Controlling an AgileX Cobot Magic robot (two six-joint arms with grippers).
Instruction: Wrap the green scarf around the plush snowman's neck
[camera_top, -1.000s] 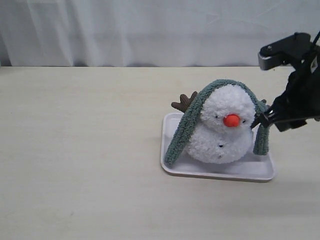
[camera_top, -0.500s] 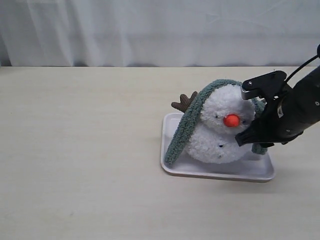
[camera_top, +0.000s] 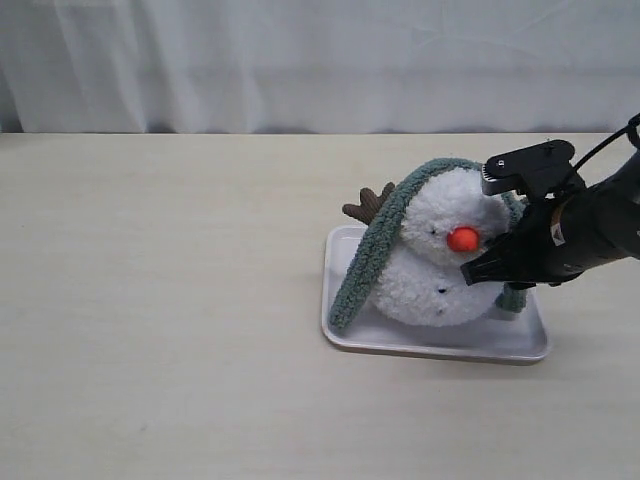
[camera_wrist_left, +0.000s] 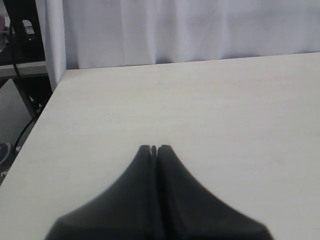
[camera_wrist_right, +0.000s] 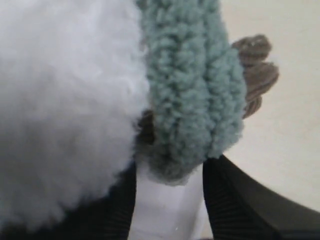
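Note:
The plush snowman (camera_top: 440, 262) sits on a white tray (camera_top: 430, 346), orange nose facing the front. The green scarf (camera_top: 372, 248) lies over the top of its head rather than at the neck, with one end hanging down each side. My right gripper (camera_top: 478, 272) is low at the snowman's right side, by the shorter hanging end (camera_top: 516, 296). In the right wrist view that scarf end (camera_wrist_right: 192, 95) hangs at the tips of the open right gripper (camera_wrist_right: 172, 167), beside the white fur (camera_wrist_right: 65, 100). The left gripper (camera_wrist_left: 154, 148) is shut over bare table.
A brown twig arm (camera_top: 368, 204) sticks out behind the snowman; the other one (camera_wrist_right: 257, 70) shows past the scarf end. The pale table (camera_top: 160, 300) runs back to a white curtain (camera_top: 300, 60). The table's corner edge (camera_wrist_left: 47, 105) shows in the left wrist view.
My right arm swung in from beyond the tray's right edge and dropped to the snowman's right side, around the hanging scarf end. The scarf's left end and the snowman have stayed put.

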